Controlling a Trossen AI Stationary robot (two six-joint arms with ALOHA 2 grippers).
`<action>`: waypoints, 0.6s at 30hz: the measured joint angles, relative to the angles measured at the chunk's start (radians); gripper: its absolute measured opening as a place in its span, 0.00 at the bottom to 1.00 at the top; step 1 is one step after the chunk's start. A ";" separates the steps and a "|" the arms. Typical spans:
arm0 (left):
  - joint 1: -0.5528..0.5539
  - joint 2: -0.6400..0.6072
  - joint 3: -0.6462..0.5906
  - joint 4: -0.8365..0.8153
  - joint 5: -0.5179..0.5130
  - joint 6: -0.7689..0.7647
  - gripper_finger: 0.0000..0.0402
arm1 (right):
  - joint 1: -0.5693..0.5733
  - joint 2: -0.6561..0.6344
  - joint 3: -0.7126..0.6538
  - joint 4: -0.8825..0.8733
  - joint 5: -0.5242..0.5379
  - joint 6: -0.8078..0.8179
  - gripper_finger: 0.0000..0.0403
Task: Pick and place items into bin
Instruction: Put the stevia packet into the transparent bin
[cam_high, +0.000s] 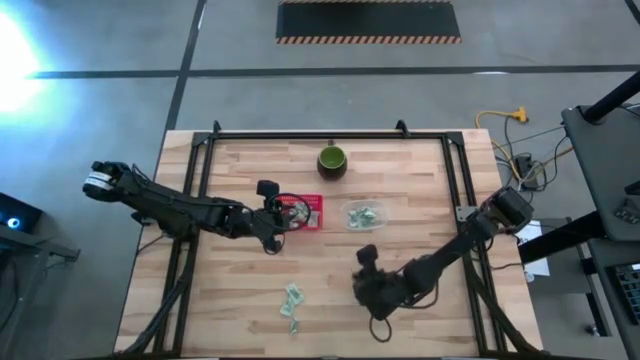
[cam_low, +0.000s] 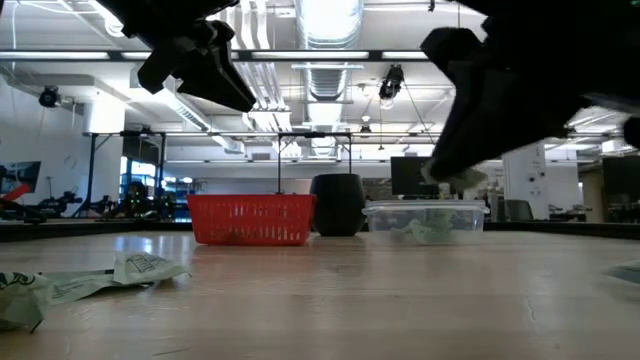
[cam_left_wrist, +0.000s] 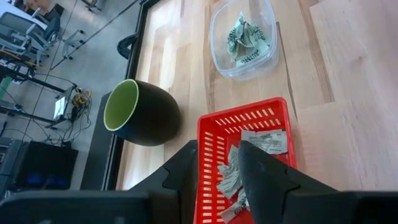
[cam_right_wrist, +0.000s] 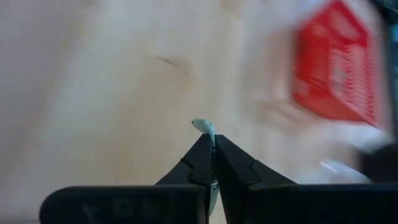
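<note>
At least three pale green-and-white wrapped items (cam_high: 292, 303) lie on the wooden table near its front edge, also in the low view (cam_low: 100, 280). More items lie in the red basket (cam_high: 308, 212) (cam_left_wrist: 249, 124). My left gripper (cam_high: 280, 218) (cam_left_wrist: 219, 165) hovers open above the basket's left end, with nothing between its fingers. My right gripper (cam_high: 365, 265) (cam_right_wrist: 213, 146) is above the table's front right part, shut on one item (cam_right_wrist: 204, 126). My right gripper pinches a wrapped item between its two fingers. A small pale end (cam_right_wrist: 203, 126) sticks out past the fingertips. The fingers slant downward. The item is lifted clear of the table, and a pale bit (cam_low: 452, 175) shows under the gripper in the low view.
A dark green cup (cam_high: 332, 160) (cam_left_wrist: 140, 112) stands behind the basket. A clear plastic container (cam_high: 363, 215) (cam_left_wrist: 244, 37) holding crumpled items sits right of the basket. A black frame (cam_high: 330, 135) runs along the table's far and side edges.
</note>
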 joint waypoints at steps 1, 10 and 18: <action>0.000 0.000 0.000 0.000 0.000 0.000 0.25 | -0.006 0.000 0.015 -0.048 0.041 0.013 0.02; 0.000 0.000 0.000 0.000 0.000 0.000 0.25 | -0.121 0.000 0.090 -0.169 0.102 -0.015 0.02; 0.000 0.000 -0.009 -0.001 -0.001 0.000 0.25 | -0.281 -0.035 0.072 -0.218 0.101 -0.049 0.02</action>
